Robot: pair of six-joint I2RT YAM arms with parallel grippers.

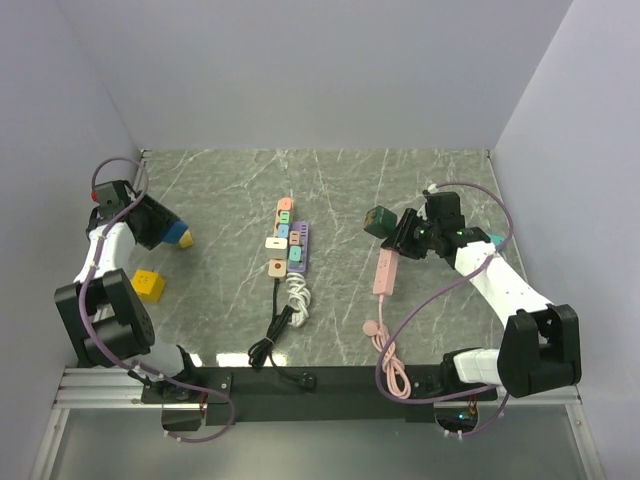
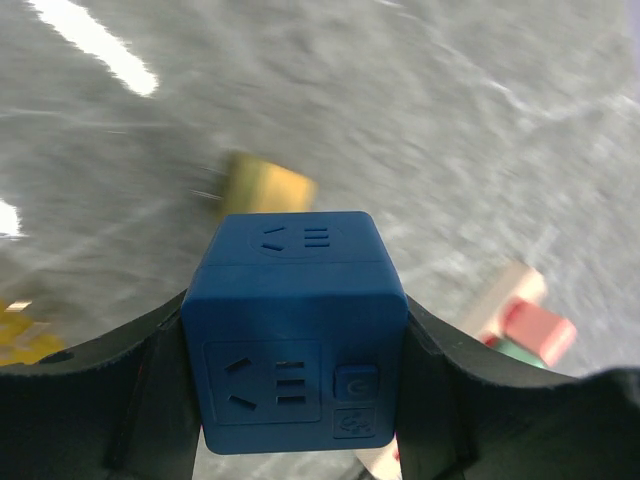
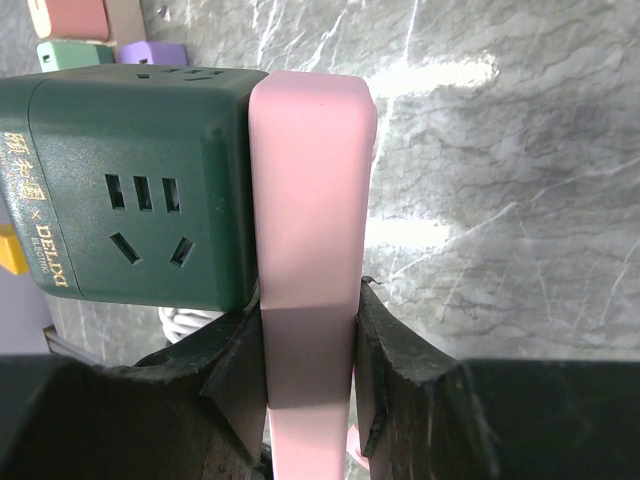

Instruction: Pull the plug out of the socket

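My right gripper (image 1: 405, 240) is shut on a pink power strip (image 1: 385, 272), lifted at its far end. In the right wrist view the pads (image 3: 395, 360) clamp the strip (image 3: 310, 200) from both sides. A dark green cube adapter (image 3: 140, 185) sits flush against the strip's left face; it also shows in the top view (image 1: 379, 221). My left gripper (image 1: 160, 230) at the far left is shut on a blue cube socket (image 2: 295, 330), also seen from above (image 1: 180, 236). A blurred yellow block (image 2: 265, 187) lies just beyond the cube; I cannot tell whether it is attached.
A purple power strip with several coloured plugs (image 1: 288, 240) lies mid-table, with a coiled white cable (image 1: 297, 295) and a black cable (image 1: 270, 335) trailing toward me. A yellow cube (image 1: 148, 285) sits near the left arm. The pink strip's cord (image 1: 385, 350) loops toward the right base.
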